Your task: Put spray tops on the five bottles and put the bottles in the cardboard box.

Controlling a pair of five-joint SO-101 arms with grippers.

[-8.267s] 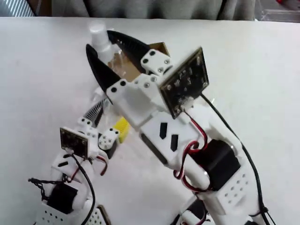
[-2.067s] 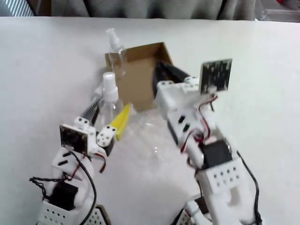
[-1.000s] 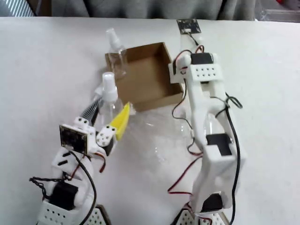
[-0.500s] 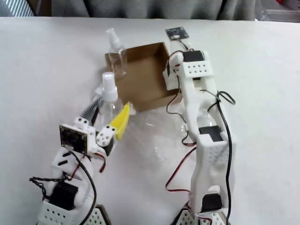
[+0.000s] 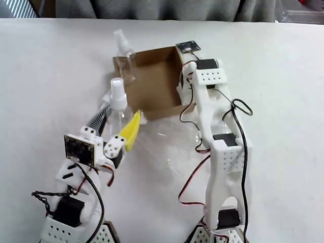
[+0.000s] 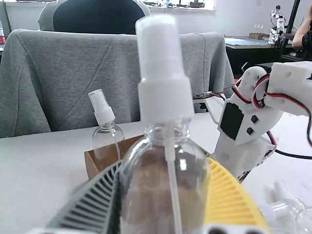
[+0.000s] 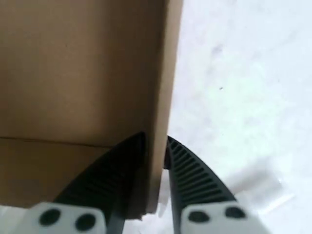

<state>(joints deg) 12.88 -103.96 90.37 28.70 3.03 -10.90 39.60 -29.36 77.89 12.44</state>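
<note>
Figure: my two grippers at the bottle and the box.
My left gripper is clamping a capped bottle near the cardboard box; my right gripper is pinching the box's side wall, one finger inside and one outside.

High view looks down — close wrist views share the box.
</note>
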